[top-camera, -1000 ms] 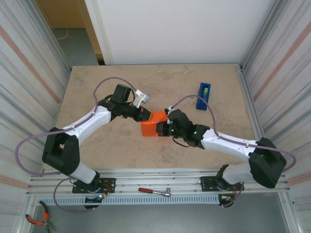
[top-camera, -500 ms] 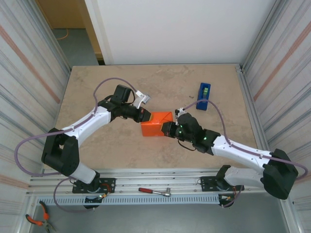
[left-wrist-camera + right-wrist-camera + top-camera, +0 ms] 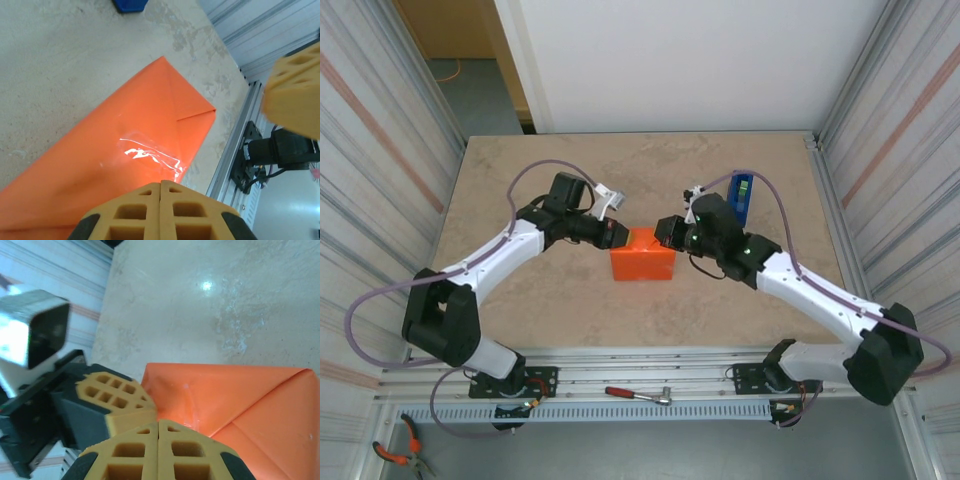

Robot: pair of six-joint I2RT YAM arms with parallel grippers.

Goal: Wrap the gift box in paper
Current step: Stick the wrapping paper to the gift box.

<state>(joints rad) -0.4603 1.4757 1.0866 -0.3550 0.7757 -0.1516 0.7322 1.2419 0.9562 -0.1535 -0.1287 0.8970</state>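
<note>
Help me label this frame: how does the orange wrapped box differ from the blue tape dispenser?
The wrapped box is orange, the tape dispenser blue. The wrapped box is broad and blocky; the tape dispenser is narrow. The wrapped box lies mid-table; the tape dispenser sits farther back on the right. Both rest on the table.

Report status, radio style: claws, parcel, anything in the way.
Left claw shut, right claw shut, both at the paper. Paper folded into a taped parcel. Tape dispenser off aside, nothing blocking.
</note>
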